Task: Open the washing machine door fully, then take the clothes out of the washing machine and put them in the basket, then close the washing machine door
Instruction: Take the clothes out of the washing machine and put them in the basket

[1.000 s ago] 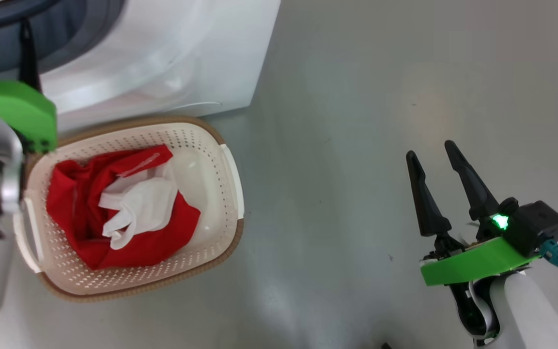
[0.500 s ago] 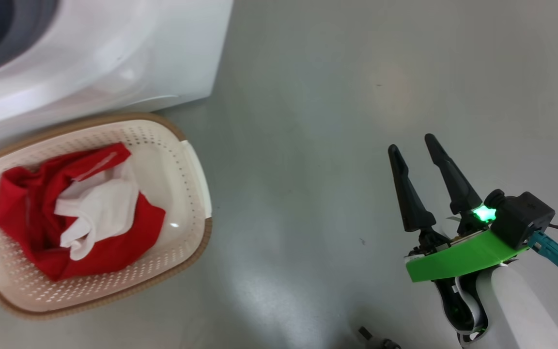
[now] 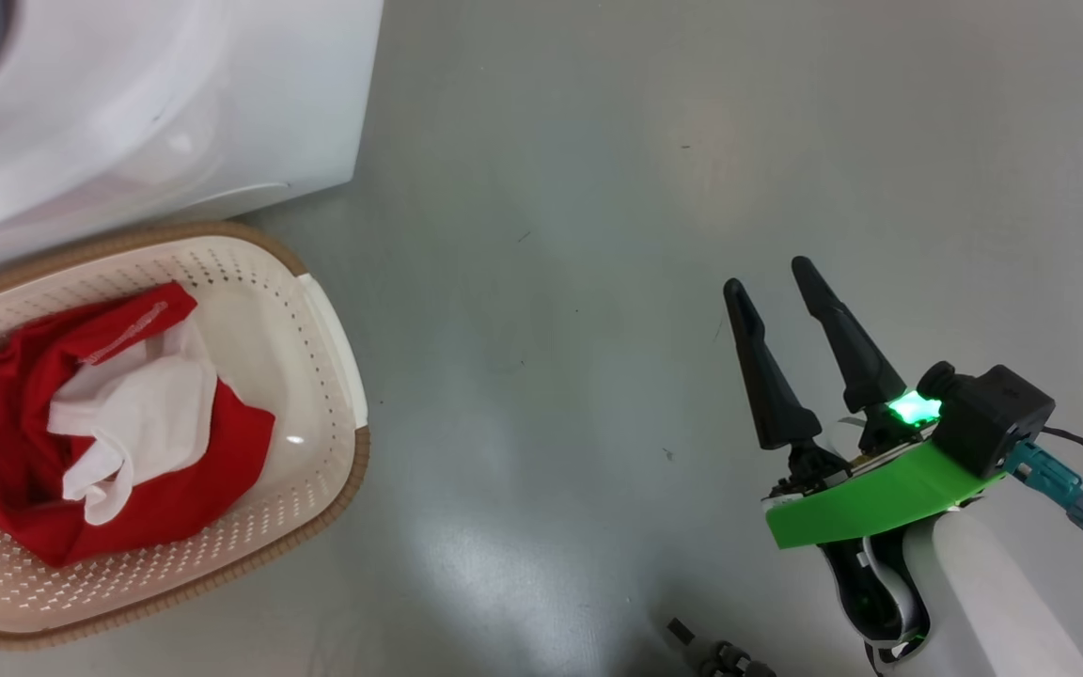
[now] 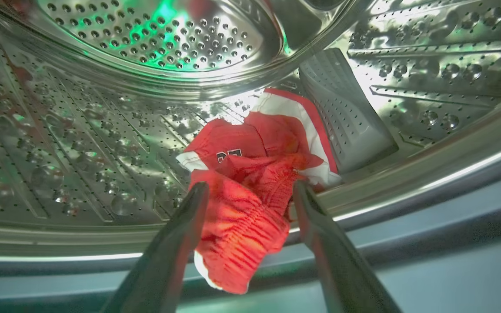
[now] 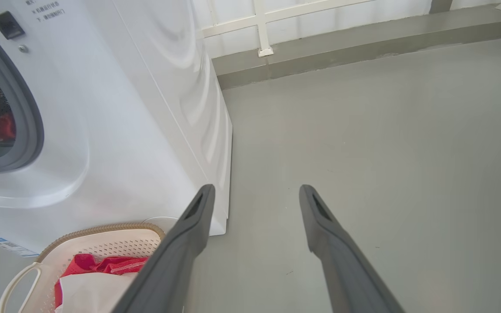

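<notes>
Smooth grey-green floor (image 3: pixel 551 235), slightly glossy, dotted with tiny dark specks. Soft pale glare patch (image 3: pixel 494 574) low in head view. Far end, right wrist view: raised grey kerb (image 5: pixel 342 43) under white wall panels (image 5: pixel 342 15) with white frame bars (image 5: pixel 260 26). Even, diffuse lighting.

Grey floor (image 3: pixel 551 235), white railing (image 5: pixel 260 26), grey ledge (image 5: pixel 342 43)
</notes>
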You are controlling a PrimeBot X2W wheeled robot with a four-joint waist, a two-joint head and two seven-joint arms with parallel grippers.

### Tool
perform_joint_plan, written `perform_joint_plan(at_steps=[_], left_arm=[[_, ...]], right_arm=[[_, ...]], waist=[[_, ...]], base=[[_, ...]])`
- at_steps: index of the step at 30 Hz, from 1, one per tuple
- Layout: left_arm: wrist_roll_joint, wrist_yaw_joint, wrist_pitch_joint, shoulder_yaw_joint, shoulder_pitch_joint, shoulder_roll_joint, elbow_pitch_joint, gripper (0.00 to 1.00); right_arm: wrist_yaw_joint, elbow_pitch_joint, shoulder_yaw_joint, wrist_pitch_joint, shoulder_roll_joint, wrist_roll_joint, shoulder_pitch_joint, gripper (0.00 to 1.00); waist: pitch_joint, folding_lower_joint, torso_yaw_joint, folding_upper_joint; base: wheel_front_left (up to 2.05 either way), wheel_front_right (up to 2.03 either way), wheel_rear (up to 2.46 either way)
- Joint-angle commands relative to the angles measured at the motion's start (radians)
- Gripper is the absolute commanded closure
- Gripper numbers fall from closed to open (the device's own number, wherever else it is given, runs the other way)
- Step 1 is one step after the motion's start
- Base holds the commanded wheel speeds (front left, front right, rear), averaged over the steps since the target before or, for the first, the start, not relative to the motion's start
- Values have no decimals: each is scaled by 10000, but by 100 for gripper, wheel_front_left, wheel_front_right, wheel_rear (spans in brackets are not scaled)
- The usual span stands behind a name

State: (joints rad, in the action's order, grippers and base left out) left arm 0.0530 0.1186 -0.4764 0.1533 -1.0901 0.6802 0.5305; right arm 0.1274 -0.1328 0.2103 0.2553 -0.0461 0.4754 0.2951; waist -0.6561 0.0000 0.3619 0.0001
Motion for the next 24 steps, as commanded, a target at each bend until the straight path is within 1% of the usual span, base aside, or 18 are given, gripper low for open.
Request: perform_joint_plan(at_steps=[1, 4, 5, 6, 7, 8, 9, 14, 18, 20, 24], left_arm=[[14, 85, -149, -322, -49, 561, -222, 0], [18, 191, -659, -312, 74, 603, -194, 0], [-15, 237, -853, -290, 133, 636, -200, 5], [-44, 348, -1267, -287, 232, 690, -262, 56], [-52, 367, -1428, -273, 280, 714, -336, 70], [-46, 400, -1568, -276, 329, 732, -426, 94], [-59, 422, -1692, -259, 391, 759, -527, 100], [-18, 625, -2048, -303, 689, 822, -1111, 100], [100, 884, -2111, -449, 878, 787, -1466, 100], [167, 1000, -2057, -511, 960, 740, -1620, 100], [328, 1025, -1720, -548, 1035, 649, -1695, 100]], right_arm=[[33, 219, 232, 65, -42, 30, -41, 0], [33, 241, 334, 65, -42, 48, -10, 0], [33, 255, 364, 65, -42, 59, -4, 0], [33, 277, 401, 65, -42, 77, 3, 0], [33, 282, 407, 65, -42, 83, 5, 0], [33, 287, 407, 65, -41, 87, 6, 0], [33, 285, 405, 65, -41, 89, 4, 0], [33, 262, 366, 65, -41, 44, 8, 0], [33, 238, 387, 65, -41, -88, 36, 0], [33, 229, 390, 65, -41, -171, 41, 0], [33, 214, 351, 65, -41, -404, 33, 0]], waist=[[-2, 0, 1, -1], [-32, 0, 25, -1], [-41, 0, 37, -1], [-59, 0, 58, -1], [-69, 0, 65, -1], [-78, 0, 70, -1], [-81, 0, 74, -1], [-74, 0, 59, -1], [-44, 0, 2, -1], [-9, 0, -56, -1], [94, 0, -236, -1]], base=[[0, 0, 0], [0, 0, 0], [0, 0, 0], [0, 0, 0], [0, 0, 0], [0, 0, 0], [0, 0, 0], [0, 0, 0], [0, 0, 0], [0, 0, 0], [0, 0, 0]])
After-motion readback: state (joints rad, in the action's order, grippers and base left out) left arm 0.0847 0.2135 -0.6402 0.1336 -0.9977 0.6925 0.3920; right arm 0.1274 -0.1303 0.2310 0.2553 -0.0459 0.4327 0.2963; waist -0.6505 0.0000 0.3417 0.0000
